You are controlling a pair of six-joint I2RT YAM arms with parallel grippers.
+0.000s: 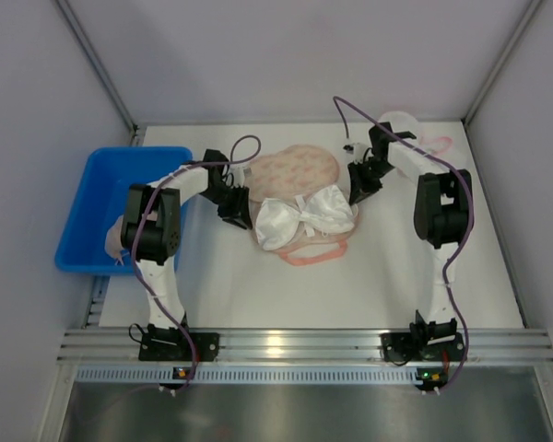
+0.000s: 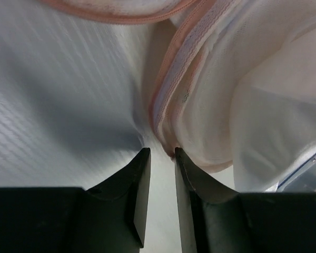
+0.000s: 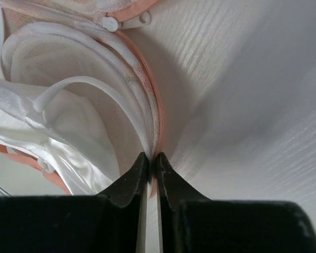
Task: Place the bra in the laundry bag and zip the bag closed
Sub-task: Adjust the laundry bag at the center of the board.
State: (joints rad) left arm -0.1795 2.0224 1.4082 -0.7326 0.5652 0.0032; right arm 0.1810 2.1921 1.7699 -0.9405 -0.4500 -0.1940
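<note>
Laundry bag (image 1: 293, 170) of pink mesh with pink trim, lying flat on the white desk (image 1: 369, 285). The white bra (image 1: 304, 219) is spread across the bag's near end, by its mouth; I cannot tell how much of it is inside. My right hand (image 1: 359, 189) is at the bag's right edge, its fingers clenched on the pink trim, which runs up from between the tips. A white zipper pull (image 3: 110, 23) sits further along that trim. My left hand (image 1: 237, 210) is at the bag's left edge, its fingers slightly parted with only bare desk between them; the trim just meets one fingertip. A blue bin (image 1: 88, 198) stands well to the left of the bag.
</note>
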